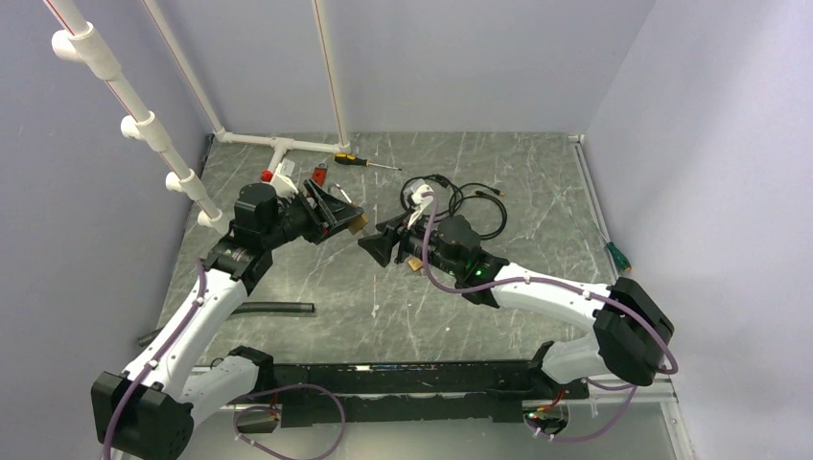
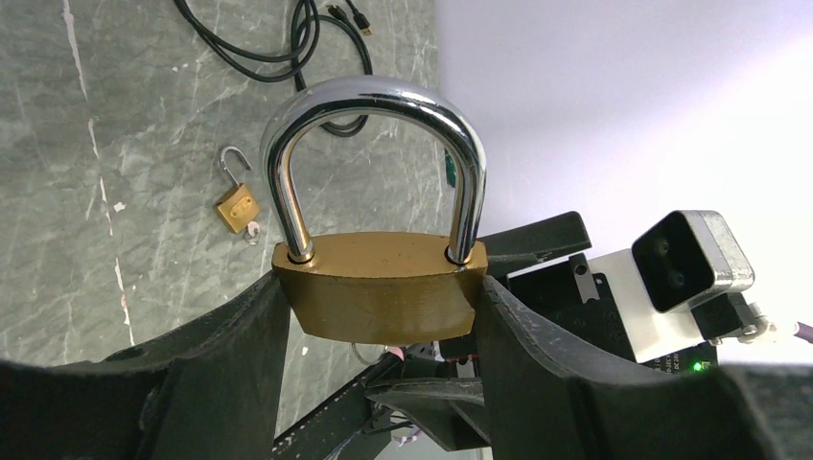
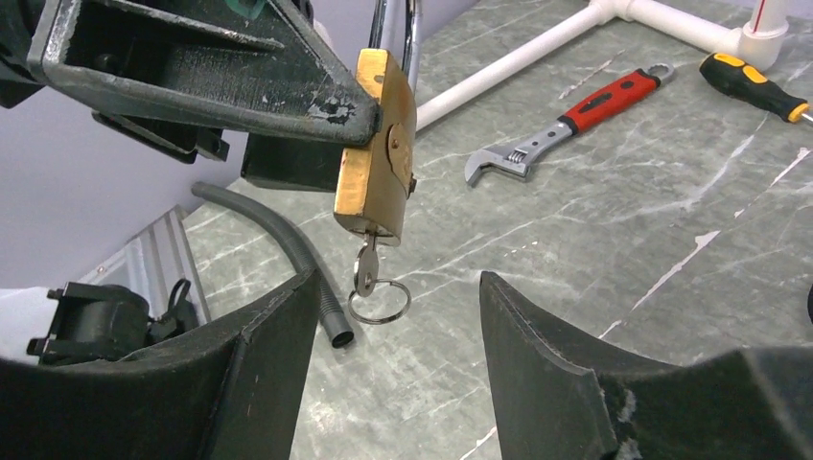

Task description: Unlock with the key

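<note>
Right wrist view: padlock (image 3: 376,144) hangs upper centre, key (image 3: 365,268) seated beneath.
Left gripper (image 2: 383,316): clamps the padlock body.
Right gripper (image 3: 398,283): spread, empty.
Your move: centre on the key, pinch, twist squarely.

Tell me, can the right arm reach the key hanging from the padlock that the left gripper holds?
Probably yes. The key hangs free below the padlock clamped in the left gripper, and the right gripper faces it, jaws open, nothing between them.

Key (image 3: 365,265) in padlock (image 3: 377,153) underside
</note>
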Tool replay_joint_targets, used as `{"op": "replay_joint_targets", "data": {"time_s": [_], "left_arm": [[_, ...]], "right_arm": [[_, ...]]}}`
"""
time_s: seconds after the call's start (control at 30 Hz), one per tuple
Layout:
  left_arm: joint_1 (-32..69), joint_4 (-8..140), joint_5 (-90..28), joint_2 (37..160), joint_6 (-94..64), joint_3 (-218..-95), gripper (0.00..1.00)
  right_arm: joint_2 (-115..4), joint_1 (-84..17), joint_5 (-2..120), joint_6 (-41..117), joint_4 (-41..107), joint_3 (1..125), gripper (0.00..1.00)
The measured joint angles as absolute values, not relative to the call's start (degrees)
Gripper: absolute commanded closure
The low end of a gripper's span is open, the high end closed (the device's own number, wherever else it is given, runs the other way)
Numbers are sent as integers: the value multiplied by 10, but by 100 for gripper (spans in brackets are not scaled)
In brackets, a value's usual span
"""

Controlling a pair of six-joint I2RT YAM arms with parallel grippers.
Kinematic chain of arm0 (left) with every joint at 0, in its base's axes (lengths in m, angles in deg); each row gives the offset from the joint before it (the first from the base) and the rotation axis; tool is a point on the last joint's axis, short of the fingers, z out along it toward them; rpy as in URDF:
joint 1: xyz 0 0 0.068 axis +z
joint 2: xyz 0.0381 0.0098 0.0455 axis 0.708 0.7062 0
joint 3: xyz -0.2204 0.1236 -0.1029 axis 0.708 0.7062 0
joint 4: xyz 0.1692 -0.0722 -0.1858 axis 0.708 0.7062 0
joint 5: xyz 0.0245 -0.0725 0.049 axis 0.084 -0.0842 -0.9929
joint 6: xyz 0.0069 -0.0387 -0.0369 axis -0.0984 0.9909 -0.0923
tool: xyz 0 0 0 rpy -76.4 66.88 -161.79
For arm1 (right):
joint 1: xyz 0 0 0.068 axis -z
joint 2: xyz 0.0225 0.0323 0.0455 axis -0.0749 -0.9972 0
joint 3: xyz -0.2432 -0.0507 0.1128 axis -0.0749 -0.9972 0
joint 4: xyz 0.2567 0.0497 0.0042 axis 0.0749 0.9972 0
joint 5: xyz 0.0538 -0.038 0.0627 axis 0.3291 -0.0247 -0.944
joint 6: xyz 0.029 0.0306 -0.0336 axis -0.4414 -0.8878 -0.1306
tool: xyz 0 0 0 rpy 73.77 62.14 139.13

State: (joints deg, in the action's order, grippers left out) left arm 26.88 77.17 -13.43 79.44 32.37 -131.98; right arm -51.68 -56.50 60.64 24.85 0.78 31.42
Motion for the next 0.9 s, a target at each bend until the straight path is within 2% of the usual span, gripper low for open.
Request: {"op": "replay_joint_targets", "data": {"time_s": [0.47,0.57,0.77,0.9], "left_arm": [[269,738,-121,798,343,-1310,100],[269,732,-119,798,344,-1310,100],[269,719,-117,798,353,-1301,100],[269,717,-114,798,358,-1296,100]], "right_arm": [[-560,-585,647,258,5,367,44],[-568,-590,658,263,4,373,48],[-580,-594,683,263,-11,374,63],[-584,-596,697,262,-23,374,64]]}}
